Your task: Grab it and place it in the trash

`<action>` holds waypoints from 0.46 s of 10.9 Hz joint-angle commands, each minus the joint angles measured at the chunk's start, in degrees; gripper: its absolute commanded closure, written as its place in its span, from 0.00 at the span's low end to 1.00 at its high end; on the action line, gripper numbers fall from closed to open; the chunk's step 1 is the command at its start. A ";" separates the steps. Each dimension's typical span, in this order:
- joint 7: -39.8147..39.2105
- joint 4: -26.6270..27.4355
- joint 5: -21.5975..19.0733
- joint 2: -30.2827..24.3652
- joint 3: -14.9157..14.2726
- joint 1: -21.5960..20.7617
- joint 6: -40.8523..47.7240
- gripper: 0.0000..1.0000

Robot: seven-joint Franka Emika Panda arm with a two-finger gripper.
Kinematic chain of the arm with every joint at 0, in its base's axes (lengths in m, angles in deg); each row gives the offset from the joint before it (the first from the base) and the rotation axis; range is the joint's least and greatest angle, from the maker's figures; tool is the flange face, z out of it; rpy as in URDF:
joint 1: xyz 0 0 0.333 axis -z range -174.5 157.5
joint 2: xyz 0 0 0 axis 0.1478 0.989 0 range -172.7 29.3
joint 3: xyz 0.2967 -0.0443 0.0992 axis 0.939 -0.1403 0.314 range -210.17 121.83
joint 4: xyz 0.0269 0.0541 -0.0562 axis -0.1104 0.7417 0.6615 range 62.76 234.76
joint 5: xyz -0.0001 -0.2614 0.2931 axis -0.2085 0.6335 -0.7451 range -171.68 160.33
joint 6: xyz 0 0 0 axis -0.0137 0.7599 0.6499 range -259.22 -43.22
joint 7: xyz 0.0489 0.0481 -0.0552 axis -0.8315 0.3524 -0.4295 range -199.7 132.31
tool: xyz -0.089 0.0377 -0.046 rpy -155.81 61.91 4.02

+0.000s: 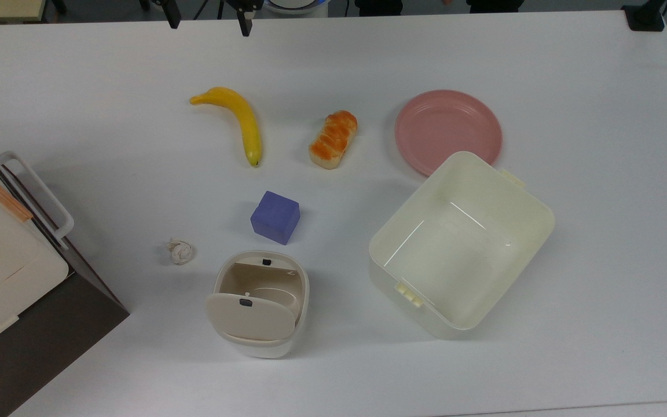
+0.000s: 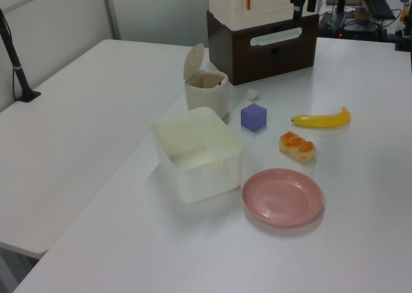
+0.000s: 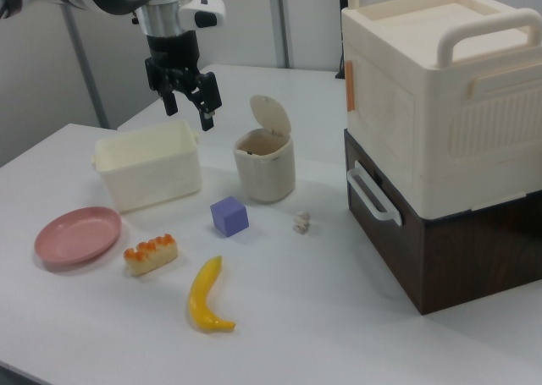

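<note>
the trash bin (image 1: 257,304) stands with its swing lid (image 1: 250,315) tipped open, likely so a drop goes straight in. the crumpled paper wad (image 1: 180,251) lies on the white table (image 1: 571,75) just beside the bin, on the top view's left, with the purple cube (image 1: 275,216) near. the gripper (image 3: 186,96) hangs high above the table with fingers apart and empty, well apart from the wad

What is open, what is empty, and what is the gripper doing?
gripper: open, holding nothing, up in the air
paper wad: lying loose on the table
trash bin: lid swung open
square tub: no lid on, empty
pink plate: empty
</note>
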 commanded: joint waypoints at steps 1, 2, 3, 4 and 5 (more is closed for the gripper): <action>-0.77 2.55 1.16 -1.19 -0.22 -0.75 -5.27 0.00; -0.69 2.55 1.07 -1.19 -0.13 -0.75 -4.87 0.00; -0.60 2.55 1.07 -1.19 -0.13 -0.75 -4.70 0.00; -0.51 2.55 1.16 -1.19 -0.13 -0.83 -4.52 0.00; -0.60 2.46 1.16 -1.27 -0.13 -0.83 -3.82 0.00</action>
